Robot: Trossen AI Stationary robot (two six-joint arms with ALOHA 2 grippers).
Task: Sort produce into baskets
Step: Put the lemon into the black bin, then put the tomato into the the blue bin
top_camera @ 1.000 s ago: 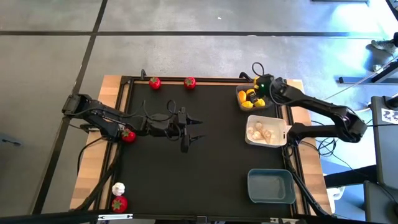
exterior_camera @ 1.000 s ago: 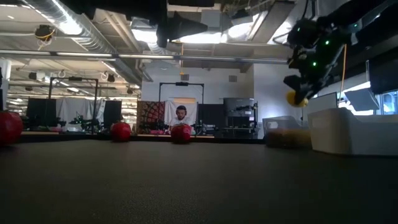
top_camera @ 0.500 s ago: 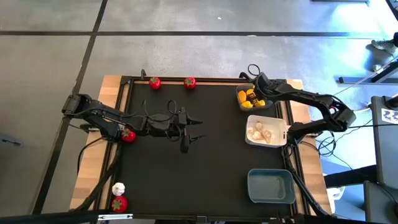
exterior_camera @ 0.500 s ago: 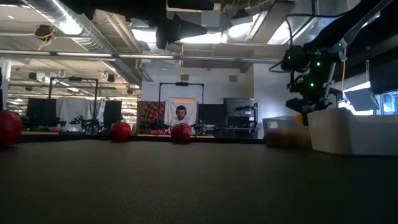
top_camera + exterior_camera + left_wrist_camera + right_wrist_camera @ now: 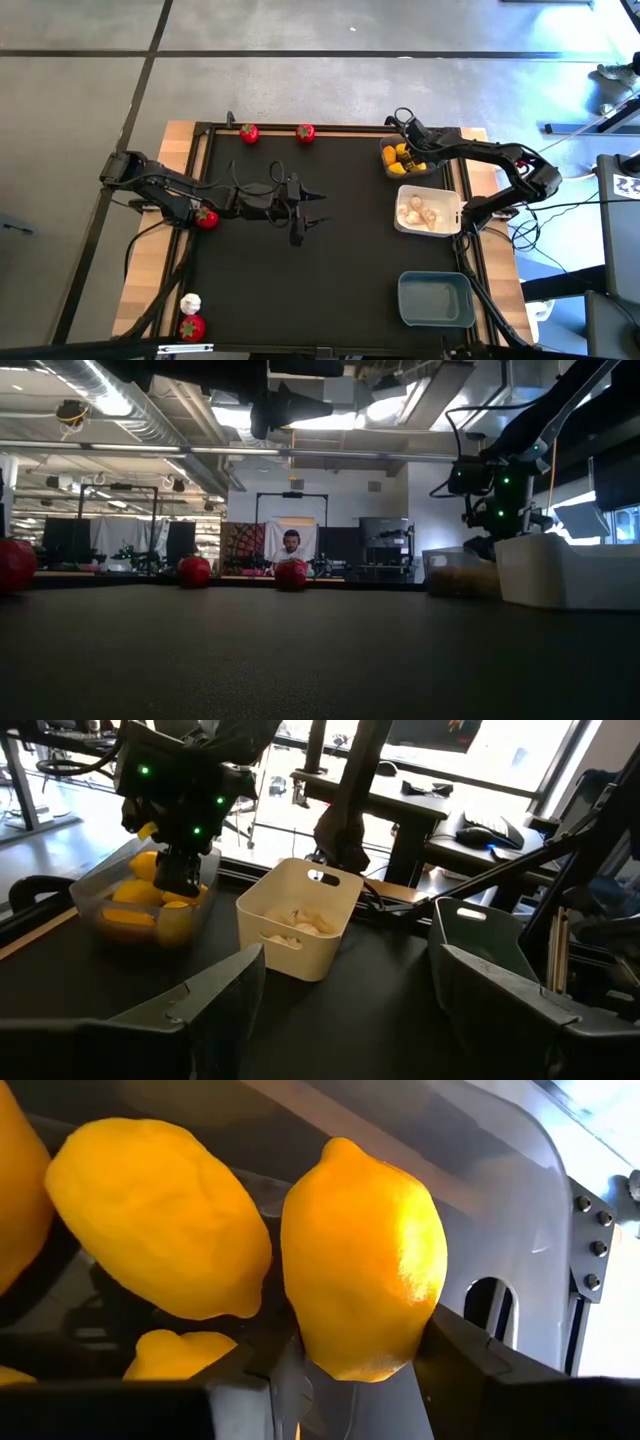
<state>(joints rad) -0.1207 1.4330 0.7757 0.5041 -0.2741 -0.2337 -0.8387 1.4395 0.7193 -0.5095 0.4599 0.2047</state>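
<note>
Here the lemon (image 5: 362, 1260) sits pinched between the fingers of the right pincer (image 5: 410, 152), down inside the see-through basket (image 5: 388, 168) at the far right corner of the desk (image 5: 330, 240), among the other lemons (image 5: 145, 900) already there. In the right wrist view its long axis runs roughly along the fingers, pointed tip away from the wrist, so the fruit hangs nose-down into the basket (how close it is to the floor of the tray I cannot tell). The move to come seems to turn on just this: the lemon is directly between the fingers and over its own basket, so spreading them should drop it. The white basket (image 5: 430, 211) lies just beside the see-through one, toward the near edge, the blue-grey basket (image 5: 436, 300) farther that way. The left pincer (image 5: 305, 212) hovers well apart from the see-through basket, mid-desk, fingers spread and empty, a red fruit (image 5: 206, 218) near its arm.
</note>
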